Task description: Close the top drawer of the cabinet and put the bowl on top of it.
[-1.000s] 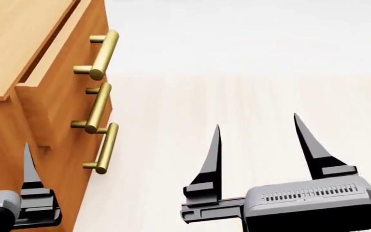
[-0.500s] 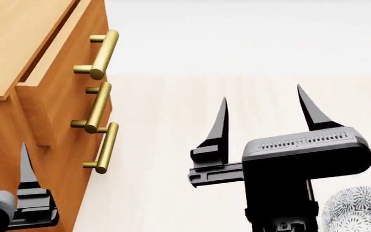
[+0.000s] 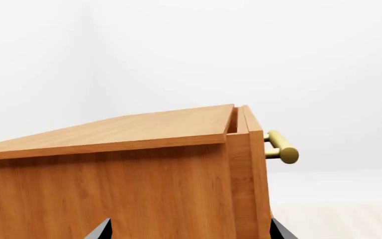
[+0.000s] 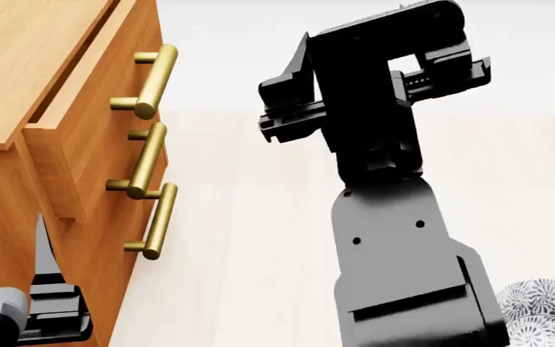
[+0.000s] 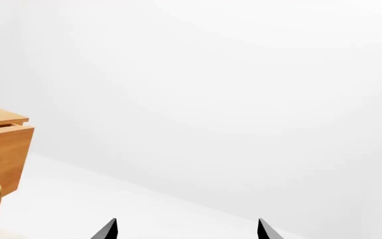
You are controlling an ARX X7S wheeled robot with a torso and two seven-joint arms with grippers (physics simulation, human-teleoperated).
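The orange-brown cabinet (image 4: 17, 58) fills the left of the head view. Its top drawer (image 4: 89, 101) stands pulled out a little, a gap showing behind the front, with its brass handle (image 4: 152, 79) toward the floor side. The patterned bowl (image 4: 545, 312) lies on the floor at the bottom right corner, partly cut off. My right arm (image 4: 393, 217) is raised high, between drawer and bowl. Its gripper (image 5: 185, 230) is open, holds nothing and faces the white wall. My left gripper (image 3: 189, 233) is open, close to the cabinet's side wall (image 3: 111, 194), below the drawer handle (image 3: 282, 148).
Two lower drawer handles (image 4: 147, 163) (image 4: 157, 220) stick out from the cabinet front. Pale wooden floor (image 4: 258, 217) spreads right of the cabinet. One left finger (image 4: 44, 249) shows beside the cabinet's lower front. The right wrist view catches the cabinet's corner (image 5: 2, 144).
My right arm has swung up from low in the head view to high, its gripper still open. The bowl beneath it has come into view. The left gripper has barely moved.
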